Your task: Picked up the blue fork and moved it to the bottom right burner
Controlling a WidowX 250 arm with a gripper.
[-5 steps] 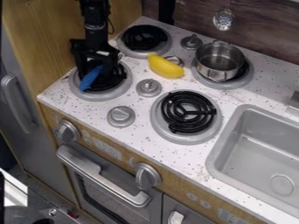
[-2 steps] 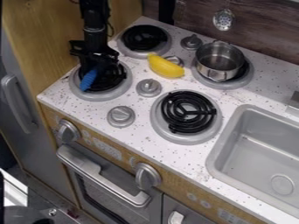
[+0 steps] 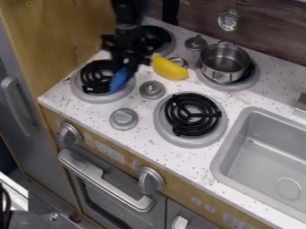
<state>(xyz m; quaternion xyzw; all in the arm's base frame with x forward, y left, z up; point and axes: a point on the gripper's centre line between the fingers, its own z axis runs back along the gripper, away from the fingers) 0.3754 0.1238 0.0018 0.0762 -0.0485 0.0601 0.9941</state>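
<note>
1. Blue fork [image 3: 119,79]: suspended below the end effector [image 3: 124,66], over the inner rim of the bottom left burner [image 3: 79,87], on the side facing the center knob [image 3: 151,90]. The fork slants steeply. Which end points down cannot be determined.
2. End effector: closed on the upper part of the fork, pinching it. Contact between the fork and the burner beneath it cannot be confirmed.
3. Robot arm [image 3: 128,20]: enters from the top edge of the view and overlaps part of the top left burner [image 3: 156,36].
4. Target, bottom right burner [image 3: 192,115]: located toward the front edge of the counter [image 3: 137,136], between the center knob and the sink [image 3: 224,152]. The fork is well apart from it.
5. Adjacent items: the yellow banana [image 3: 169,68] lies just beside the end effector, toward the rear edge of the counter. The metal pot [image 3: 224,62] stands on the top right burner [image 3: 255,79].
6. Task status, done: the grasp appears complete.
7. Task status, remaining: transfer to the bottom right burner, lowering and release. Progress is judged to be at the start of the transfer.
8. Next move (advisory): carry the fork past the center knob with adequate height. A low path could catch the knob and twist the fork in the grip.
</note>
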